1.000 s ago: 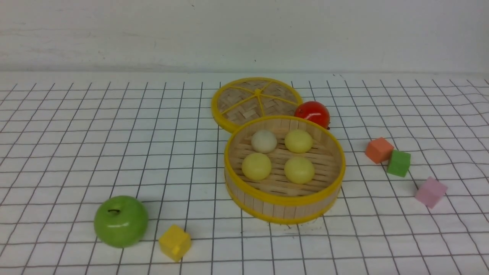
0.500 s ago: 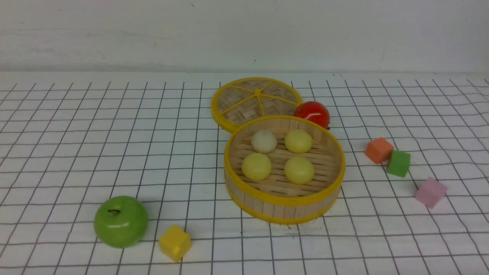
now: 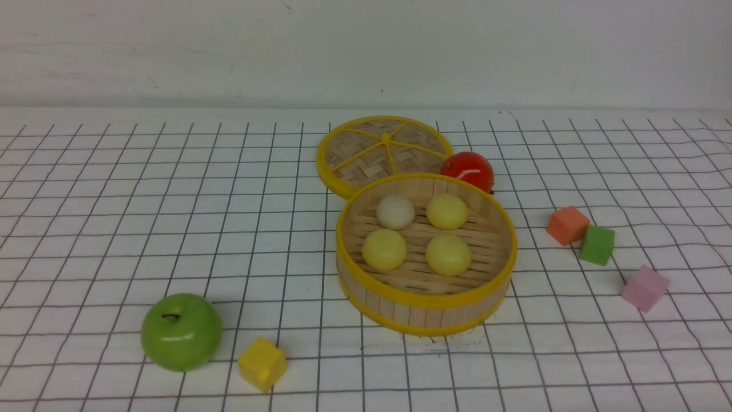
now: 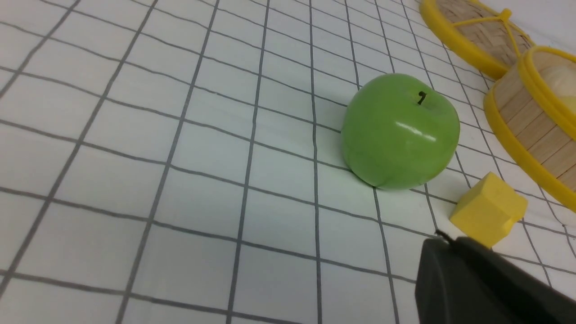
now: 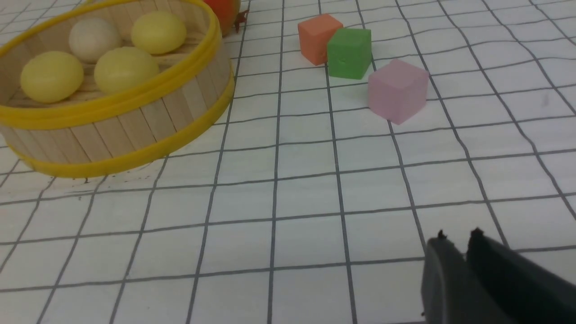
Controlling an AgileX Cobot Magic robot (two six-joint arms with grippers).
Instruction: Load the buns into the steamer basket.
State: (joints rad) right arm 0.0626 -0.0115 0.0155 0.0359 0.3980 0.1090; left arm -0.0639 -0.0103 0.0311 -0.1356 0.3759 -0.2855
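1. All four buns [image 3: 416, 234] are sitting inside the steamer basket [image 3: 426, 297], two by two, apart from each other; task is looking done, judging by this.
2. Right claw [image 5: 456, 236] is hovering low over bare cloth w/ a thin gap showing btwn the tips, holding nothing; the basket is lying well off from it, across the cloth.
3. Left claw [image 4: 443, 238] is looking pressed together, nothing in it; apple [image 4: 400, 130] & yellow cube [image 4: 488, 209] are sitting just ahead, basket beyond.
4. Right arm is seeming nearer the basket. Buns are round, so no long axis.
5. Surface: white grid cloth [image 3: 171, 217], slightly wrinkled. Lid [image 3: 382, 151] & tomato [image 3: 468, 170] are sitting behind the basket, three cubes [image 3: 596, 245] to its right; plenty of room elsewhere.
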